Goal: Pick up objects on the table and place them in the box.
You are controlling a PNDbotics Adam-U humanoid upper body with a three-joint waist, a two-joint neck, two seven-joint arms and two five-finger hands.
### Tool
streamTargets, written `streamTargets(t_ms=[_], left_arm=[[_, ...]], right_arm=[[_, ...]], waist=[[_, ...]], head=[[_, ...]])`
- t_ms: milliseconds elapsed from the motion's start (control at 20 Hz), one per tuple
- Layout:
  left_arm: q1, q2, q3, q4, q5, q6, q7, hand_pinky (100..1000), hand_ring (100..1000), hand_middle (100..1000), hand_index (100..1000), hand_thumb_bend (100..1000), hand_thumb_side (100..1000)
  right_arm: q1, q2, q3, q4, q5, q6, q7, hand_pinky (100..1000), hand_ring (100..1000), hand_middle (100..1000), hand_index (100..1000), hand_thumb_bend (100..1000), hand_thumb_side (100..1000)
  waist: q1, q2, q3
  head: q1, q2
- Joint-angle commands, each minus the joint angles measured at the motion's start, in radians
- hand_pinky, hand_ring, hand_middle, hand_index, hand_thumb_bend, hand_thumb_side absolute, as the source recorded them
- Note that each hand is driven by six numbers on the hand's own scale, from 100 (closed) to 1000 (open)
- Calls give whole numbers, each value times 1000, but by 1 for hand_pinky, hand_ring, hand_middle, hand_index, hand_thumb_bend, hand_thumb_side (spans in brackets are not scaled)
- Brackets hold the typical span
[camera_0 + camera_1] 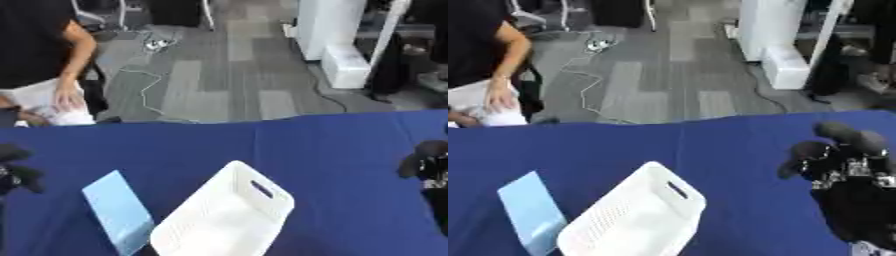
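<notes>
Black right hand (846, 165) with rounded fingers (837, 131) and silver flecks.

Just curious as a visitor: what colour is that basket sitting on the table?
White. The basket stands out against the blue tablecloth, clearest in the left eye view.

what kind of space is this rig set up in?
Probably an office or lab floor: grey carpet tiles with loose cables, white cabinet units behind, and a blue-cloth table holding a white perforated plastic basket and a light-blue rectangular item.
</notes>
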Motion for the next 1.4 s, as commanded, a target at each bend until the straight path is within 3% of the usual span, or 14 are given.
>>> streamTargets(t_ms=[50, 250, 350, 600, 800, 1050, 1100, 1150, 1200, 1250, 1300, 1350, 1400], left_arm=[[-9, 16, 0, -14, 6, -2, -5, 359, 527, 641, 821, 237, 983], [-11, 15, -1, -13, 7, -2, -8, 358, 527, 640, 820, 242, 979], [-12, 14, -1, -13, 7, -2, -9, 357, 527, 640, 820, 245, 967], [-20, 14, 0, -11, 6, -1, -14, 354, 528, 639, 819, 258, 913], [-31, 18, -1, -3, 1, 2, -21, 346, 529, 638, 817, 312, 817], [-34, 24, 8, 9, -30, 2, -34, 338, 535, 642, 818, 471, 603], [-34, 27, 12, 15, -40, 6, -34, 334, 536, 644, 818, 446, 567], [-32, 37, 17, 28, -55, 18, -30, 332, 546, 659, 826, 515, 561], [-31, 55, 23, 44, -77, 36, -26, 332, 544, 655, 824, 510, 563], [-31, 83, 27, 62, -108, 58, -22, 350, 576, 693, 847, 582, 527], [-34, 112, 30, 80, -143, 78, -18, 362, 576, 693, 847, 582, 527], [-36, 150, 31, 98, -183, 99, -14, 395, 607, 709, 858, 679, 490], [-41, 190, 31, 118, -228, 119, -7, 395, 607, 709, 858, 679, 490]], right_arm=[[-12, -5, -2, -13, 7, -85, 90, 753, 845, 890, 909, 100, 874], [-12, -3, 2, -13, 16, -84, 90, 754, 847, 892, 912, 100, 878], [-13, -3, 4, -13, 21, -84, 90, 756, 849, 894, 916, 100, 878], [-12, -1, 8, -13, 43, -87, 90, 762, 857, 900, 927, 100, 877], [-20, -2, 11, -13, 72, -97, 90, 768, 864, 905, 939, 100, 877], [-24, -9, 11, -13, 116, -117, 90, 779, 877, 915, 959, 100, 876], [-24, -11, 13, -13, 124, -123, 90, 780, 878, 916, 962, 100, 868], [-23, -15, 15, -13, 133, -127, 90, 782, 881, 919, 966, 100, 876], [-22, -18, 18, -13, 142, -131, 90, 782, 880, 918, 965, 100, 876], [-21, -23, 21, -13, 150, -135, 90, 785, 884, 921, 972, 100, 876], [-20, -26, 24, -13, 157, -138, 90, 785, 885, 921, 973, 100, 869], [-20, -31, 27, -13, 164, -141, 90, 785, 886, 923, 975, 100, 876], [-20, -34, 31, -13, 169, -143, 90, 785, 886, 923, 975, 100, 876]], waist=[[0, -5, 4], [-1, 1, 6], [-1, 5, 6], [-2, 24, 9], [-1, 59, 13], [1, 104, 20], [2, 110, 20], [5, 117, 20], [9, 122, 19], [14, 127, 17], [17, 130, 16], [23, 134, 15], [28, 136, 13]], head=[[44, 61], [51, 132], [51, 149], [39, 156], [28, 156], [32, 156], [35, 156], [40, 156], [45, 156], [52, 156], [56, 156], [63, 156], [67, 156]])
